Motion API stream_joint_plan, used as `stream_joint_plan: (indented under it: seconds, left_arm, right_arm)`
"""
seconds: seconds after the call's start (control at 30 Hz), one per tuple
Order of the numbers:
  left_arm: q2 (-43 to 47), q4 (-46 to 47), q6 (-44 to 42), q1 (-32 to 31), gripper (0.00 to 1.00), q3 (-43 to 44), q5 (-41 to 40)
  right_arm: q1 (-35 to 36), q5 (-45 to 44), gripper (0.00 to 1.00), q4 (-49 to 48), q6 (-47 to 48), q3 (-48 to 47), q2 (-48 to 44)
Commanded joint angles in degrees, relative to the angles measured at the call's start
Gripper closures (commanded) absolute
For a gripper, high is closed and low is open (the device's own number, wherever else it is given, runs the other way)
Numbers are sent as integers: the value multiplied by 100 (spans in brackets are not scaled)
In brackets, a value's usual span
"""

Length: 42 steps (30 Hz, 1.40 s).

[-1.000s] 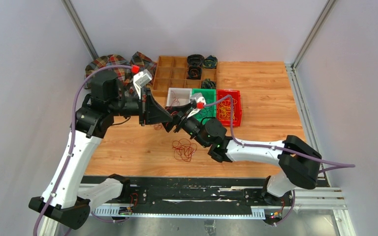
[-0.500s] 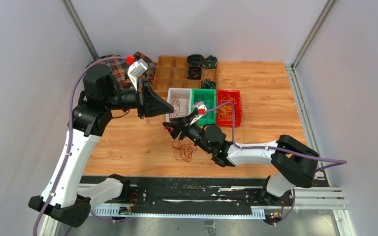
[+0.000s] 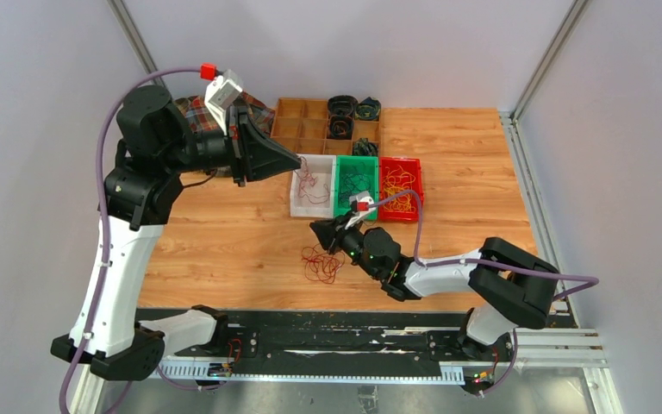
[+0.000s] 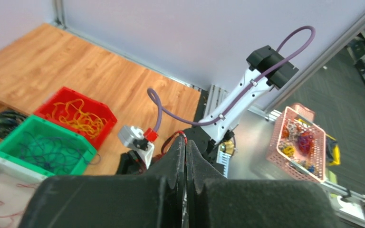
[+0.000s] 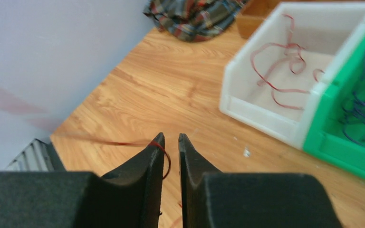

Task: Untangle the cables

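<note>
Since a second ago the left gripper [image 4: 185,147] has lifted toward the far-left corner, clenched on a red strand, right gripper [image 5: 171,142] barely parted with another hooked — pulling apart the cables [image 3: 321,263] above the middle of the table.

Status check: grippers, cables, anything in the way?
Left gripper raised, shut on a red cable. Right gripper low, nearly shut, red strand at its fingertip. Red tangle on table; white bin, green bin, red bin hold sorted cables. Nothing blocking.
</note>
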<state>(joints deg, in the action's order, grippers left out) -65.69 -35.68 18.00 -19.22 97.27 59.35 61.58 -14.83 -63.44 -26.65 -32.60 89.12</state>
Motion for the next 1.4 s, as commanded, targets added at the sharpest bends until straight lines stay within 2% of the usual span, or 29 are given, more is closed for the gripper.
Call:
stream_joint_plan:
  seconds: [0.0, 0.1, 0.17, 0.27, 0.4, 0.5, 0.6, 0.77, 1.1, 1.37]
  left_arm:
    - [-23, -55, -295, -24, 100, 775, -147]
    - [-170, -339, -577, -20, 100, 1395, -373]
    - [-305, -492, -752, -20, 100, 1887, -554]
    - [-433, -586, -812, -19, 100, 2085, -640]
    - [-387, -644, -1011, -19, 100, 1758, -740]
    - [-334, -644, -1175, -19, 100, 1398, -786]
    - [-313, -634, -1355, -15, 100, 1058, -830]
    - [-359, -544, -1723, -20, 100, 444, -1007]
    - [-943, 82, -2406, -20, 100, -708, -2152]
    - [-1935, 685, -2437, -15, 100, -833, -2414]
  right_arm:
    - [-137, -441, 83, 253, -40, 378, 150]
    - [-155, -477, 82, 215, -9, 522, 180]
    - [-155, -523, 74, 190, 2, 584, 193]
    - [-160, -562, 71, 135, 74, 633, 111]
    - [-172, -591, 70, 269, 202, 638, -148]
    - [-190, -609, 63, 472, 367, 654, -564]
    - [-199, -725, 54, 1078, 514, 578, -1041]
    - [-207, -933, 47, 1865, 559, 628, -1731]
    - [-233, -1685, 46, 2709, 671, 819, -2572]
    - [-252, -1920, 46, 2927, 872, 893, -2865]
